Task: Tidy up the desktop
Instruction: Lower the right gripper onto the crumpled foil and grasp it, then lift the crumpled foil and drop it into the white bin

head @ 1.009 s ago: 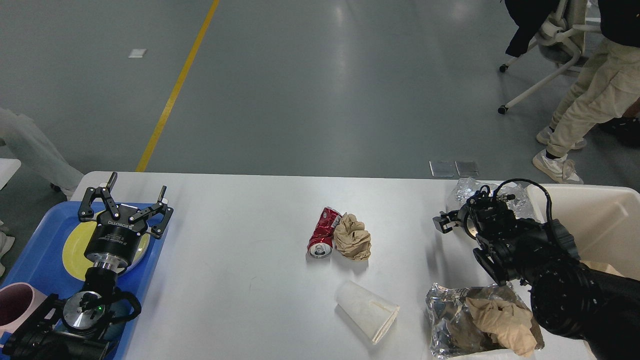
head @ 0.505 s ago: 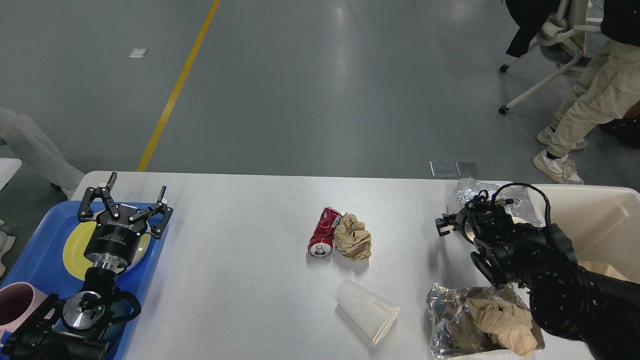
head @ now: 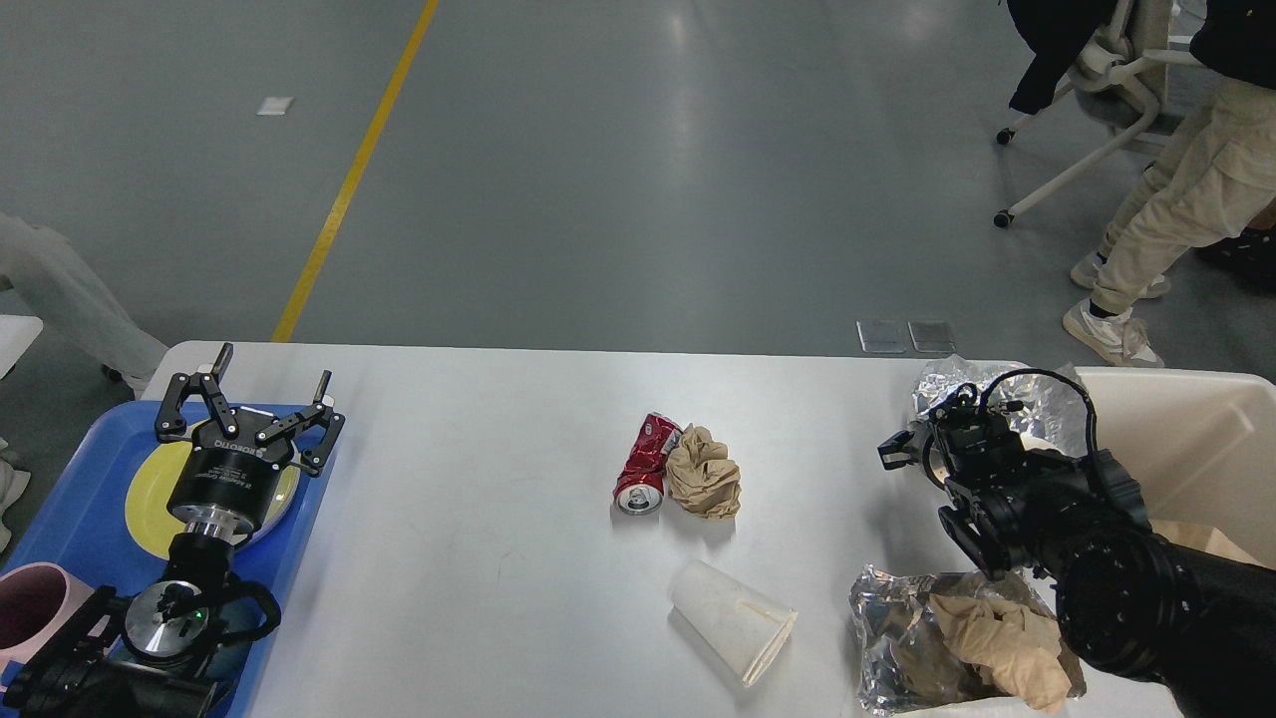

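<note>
Centrally, crushed red can [head: 643, 466] touches crumpled brown paper [head: 704, 475]; left hand [head: 249, 399] spread; right hand [head: 912, 446] unclear.

light: bright, even, from overhead | glare: pale streaks on the grey floor [head: 688, 120], shine on the crumpled foil [head: 997, 384] | shadows: soft and short under the paper cup [head: 733, 618] and crushed can [head: 643, 464] on the desktop [head: 478, 479] | focus: sharp throughout, no blur | right arm [head: 1107, 538] dark, detail lost

Wide bare table [head: 469, 479] is left between the blue tray [head: 60, 529] at the left edge and the crushed can [head: 643, 464] mid-table. The right edge is crowded by foil [head: 897, 638], paper cup [head: 733, 620] and bin [head: 1196, 449].
</note>
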You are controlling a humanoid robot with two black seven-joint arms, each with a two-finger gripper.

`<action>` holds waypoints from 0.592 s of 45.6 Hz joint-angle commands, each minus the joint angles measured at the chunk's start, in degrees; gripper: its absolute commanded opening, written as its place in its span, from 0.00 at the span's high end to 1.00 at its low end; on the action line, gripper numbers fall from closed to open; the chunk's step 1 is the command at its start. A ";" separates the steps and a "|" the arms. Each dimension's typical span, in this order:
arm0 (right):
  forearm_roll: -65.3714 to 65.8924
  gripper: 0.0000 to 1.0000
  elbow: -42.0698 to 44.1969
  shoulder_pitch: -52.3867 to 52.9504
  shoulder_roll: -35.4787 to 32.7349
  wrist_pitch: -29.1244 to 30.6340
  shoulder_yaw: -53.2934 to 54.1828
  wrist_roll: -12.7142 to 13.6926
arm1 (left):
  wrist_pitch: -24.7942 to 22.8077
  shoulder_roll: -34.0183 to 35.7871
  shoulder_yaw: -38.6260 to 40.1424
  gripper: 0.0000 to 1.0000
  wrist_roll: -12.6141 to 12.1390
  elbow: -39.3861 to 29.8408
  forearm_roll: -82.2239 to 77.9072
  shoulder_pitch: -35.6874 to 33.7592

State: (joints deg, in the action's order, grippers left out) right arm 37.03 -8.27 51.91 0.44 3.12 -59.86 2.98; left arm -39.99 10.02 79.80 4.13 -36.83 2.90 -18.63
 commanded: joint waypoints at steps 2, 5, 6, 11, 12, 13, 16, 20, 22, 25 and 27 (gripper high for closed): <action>-0.03 1.00 0.01 0.29 0.09 -0.13 0.00 0.71 | 0.00 0.00 0.00 0.03 0.00 0.00 0.00 0.00; -0.11 1.00 -0.08 0.47 0.26 -0.22 0.00 0.80 | 0.00 0.00 0.00 0.04 0.00 0.00 0.00 0.00; -0.11 1.00 -0.08 0.56 0.26 -0.22 0.01 0.80 | 0.00 0.00 0.00 0.03 0.00 0.00 0.00 0.00; -0.11 1.00 -0.08 0.65 0.61 -0.22 0.01 0.80 | 0.00 0.00 0.00 0.03 0.00 0.00 0.00 0.00; -0.11 1.00 -0.08 0.73 0.70 -0.22 0.01 0.80 | 0.00 -0.09 0.00 0.03 0.00 0.00 0.00 0.00; -0.11 1.00 -0.17 0.73 0.70 -0.22 0.01 0.80 | 0.00 0.00 0.00 0.04 0.00 0.00 0.00 0.00; -0.11 1.00 -0.61 1.43 0.62 -0.04 0.01 0.80 | 0.00 0.00 0.00 0.04 0.00 0.00 0.00 0.00; -0.20 1.00 -3.06 3.71 0.00 0.05 0.09 0.80 | 0.00 0.00 0.00 0.03 0.00 0.00 0.00 0.00; -0.20 1.00 -5.08 5.38 -0.35 0.05 0.09 0.89 | 0.00 0.00 0.00 0.03 0.00 0.00 0.00 0.00; -0.55 1.00 -12.34 11.77 -2.62 0.92 0.09 2.81 | 0.00 0.00 0.00 0.03 0.00 0.00 0.00 0.00; -0.99 1.00 -17.46 15.92 -3.77 1.97 0.09 3.96 | 0.00 0.00 0.00 0.03 0.00 0.00 0.00 0.00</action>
State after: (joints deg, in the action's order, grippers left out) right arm 36.76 -14.98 58.91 -0.57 3.35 -59.77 4.29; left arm -39.99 9.97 79.80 4.13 -36.83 2.90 -18.63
